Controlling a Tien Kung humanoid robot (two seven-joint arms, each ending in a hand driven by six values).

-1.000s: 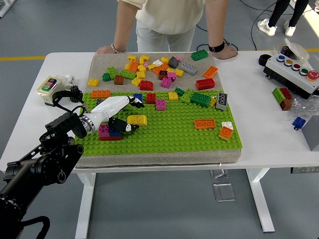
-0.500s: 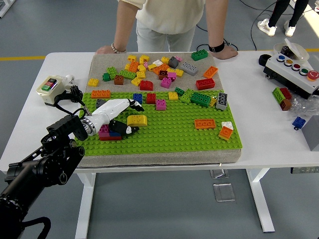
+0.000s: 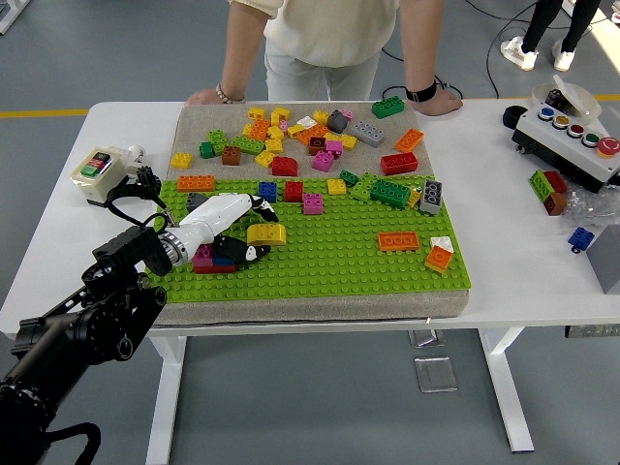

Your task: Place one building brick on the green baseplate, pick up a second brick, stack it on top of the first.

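While lying flat, long axis left-right, yellow brick (image 3: 266,233) | left hand (image 3: 225,225) beside it, fingers apparently loosely curled, gripping nothing | green baseplate (image 3: 329,262) beneath

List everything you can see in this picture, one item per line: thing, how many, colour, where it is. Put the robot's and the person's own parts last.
Table: one, white, fills the scene.
Green baseplate: one, on a grey mat, table centre.
Loose bricks: many, mixed colours, heaped on the mat's far part and the baseplate's far edge.
Yellow brick: one, on the baseplate beside the robot hand.
Stacked bricks: magenta, blue and red, under the robot hand.
Orange bricks: two, baseplate right.
Button box: one, white, table left.
Control box: one, coloured buttons, table right.
Left robot hand: one, white with black fingertips, over the stacked bricks.
Person's hands: two, resting on the far edge.
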